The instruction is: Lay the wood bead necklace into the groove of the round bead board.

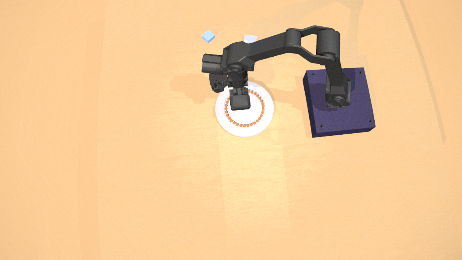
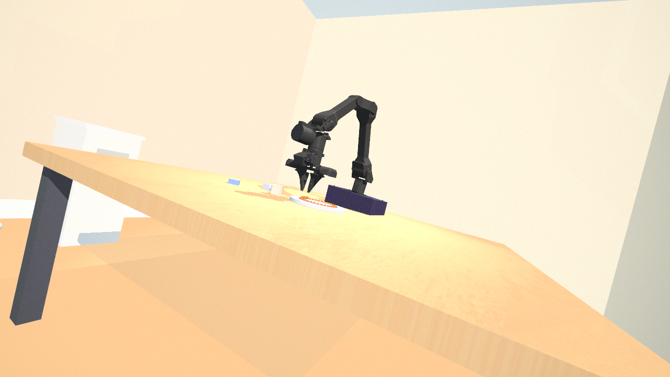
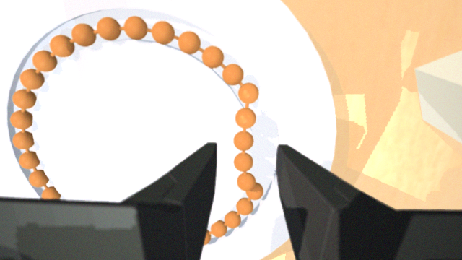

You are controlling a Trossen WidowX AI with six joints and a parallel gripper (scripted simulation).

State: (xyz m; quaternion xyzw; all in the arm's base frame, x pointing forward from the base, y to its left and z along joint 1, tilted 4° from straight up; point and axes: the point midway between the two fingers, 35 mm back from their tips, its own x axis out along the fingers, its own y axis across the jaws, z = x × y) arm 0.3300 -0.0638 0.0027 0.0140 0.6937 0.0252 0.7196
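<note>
The orange bead necklace (image 1: 244, 125) (image 3: 135, 27) forms a loop on the white round bead board (image 1: 244, 132) (image 3: 310, 108). In the wrist view, the beads along the top and left lie in the groove. On the right, a stretch runs nearly straight along the groove's inner side, leaving the outer part bare. At its lower end two beads overlap. My gripper (image 2: 305, 190) (image 3: 247, 145) is open and empty above the board, its fingertips either side of that straight stretch in the wrist view. The arm hides part of the loop in the top view.
A light blue block (image 1: 208, 36) (image 2: 234, 181) and a pale block (image 1: 250, 38) (image 2: 267, 186) lie behind the board. A cream block (image 2: 277, 189) (image 3: 440, 97) stands nearer the board. The arm's dark purple base (image 1: 342, 121) (image 2: 356, 201) is to the board's right.
</note>
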